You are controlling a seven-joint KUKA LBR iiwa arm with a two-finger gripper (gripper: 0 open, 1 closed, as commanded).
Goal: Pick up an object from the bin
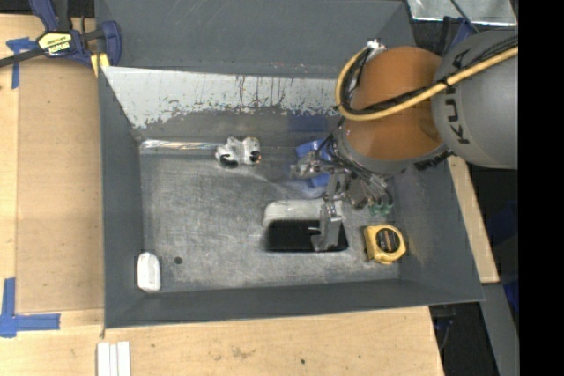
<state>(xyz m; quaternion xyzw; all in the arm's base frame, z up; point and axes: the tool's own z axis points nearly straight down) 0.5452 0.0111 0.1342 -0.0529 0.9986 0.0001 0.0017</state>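
The gripper is low in the grey bin, sitting on the right-hand end of a flat black rectangular slab with a pale grey strip along its upper edge. This slab lies just off the middle of the floor toward five o'clock. Judged by position alone it is the thing the pick would go for, though no grasp is confirmed. The orange cover on the wrist and the metal parts below it hide the contact, so I cannot tell whether the jaws are apart, together or clamped on the slab's edge. The slab looks flat on the floor, not lifted or tilted, so I take the task to be at the grasping stage. The reach down seems done, while a secure hold, the lift and the carry clear of the bin are all left to do. A yellow tape measure sits just beside the gripper at four o'clock, close enough to be nudged if the wrist swings that way. A small blue thing lies at one o'clock, partly under the arm. A small white and silver piece rests at eleven o'clock near the back wall. A white oblong lump lies well apart in the eight o'clock corner.
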